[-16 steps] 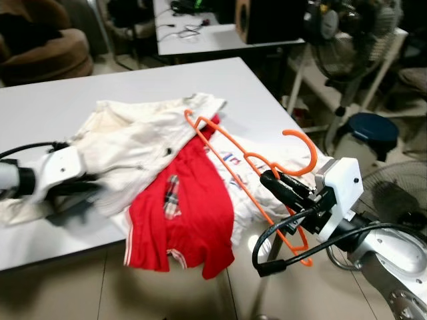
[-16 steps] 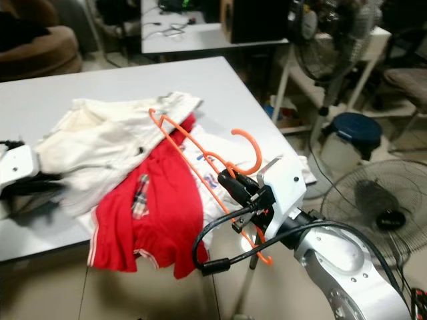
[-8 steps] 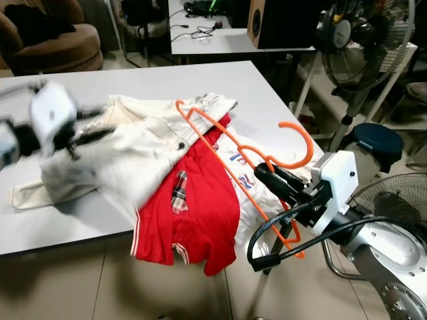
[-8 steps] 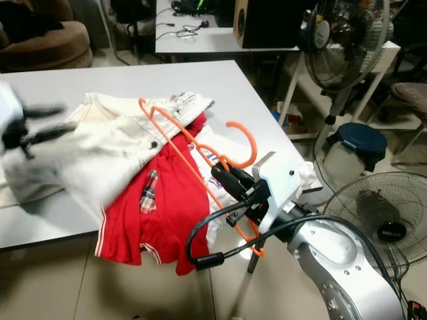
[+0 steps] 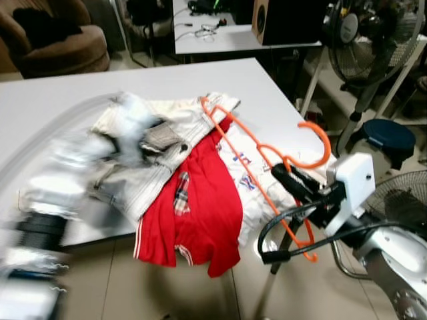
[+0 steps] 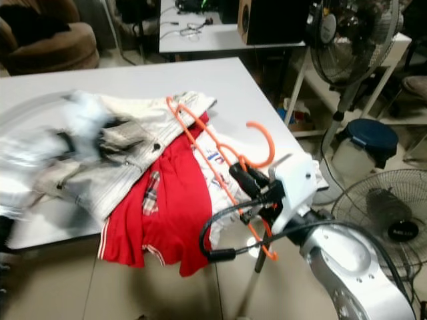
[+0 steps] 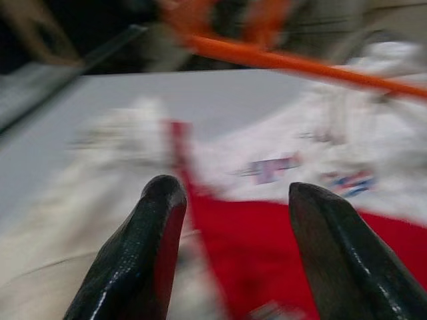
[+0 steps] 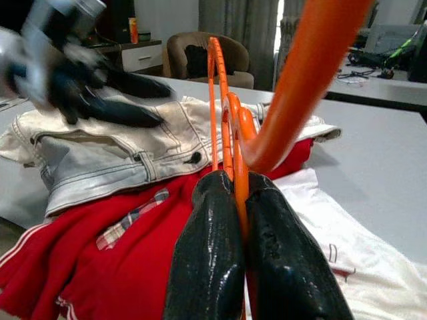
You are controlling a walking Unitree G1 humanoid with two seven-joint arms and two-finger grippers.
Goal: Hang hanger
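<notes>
An orange plastic hanger (image 5: 248,155) is held off the table's right front corner, its hook (image 5: 316,143) pointing up and right. My right gripper (image 5: 288,180) is shut on its neck just below the hook; in the right wrist view the fingertips (image 8: 208,248) pinch the orange bar (image 8: 235,155). My left arm is a blur over the white denim jacket (image 5: 175,119), with the left gripper (image 6: 110,133) above it. In the left wrist view the fingers (image 7: 143,240) stand wide apart over the red shirt (image 7: 267,253), holding nothing.
On the white table (image 5: 60,93) lie the jacket, a red shirt (image 5: 203,213) hanging over the front edge and a white printed T-shirt (image 5: 245,179). Fans (image 5: 403,200) and a blue bin (image 5: 390,133) stand to the right; a brown armchair (image 5: 63,40) and a second table (image 5: 213,37) are behind.
My left arm has swung from the table's left side in over the jacket and is motion-blurred. The right gripper keeps its hold on the hanger.
</notes>
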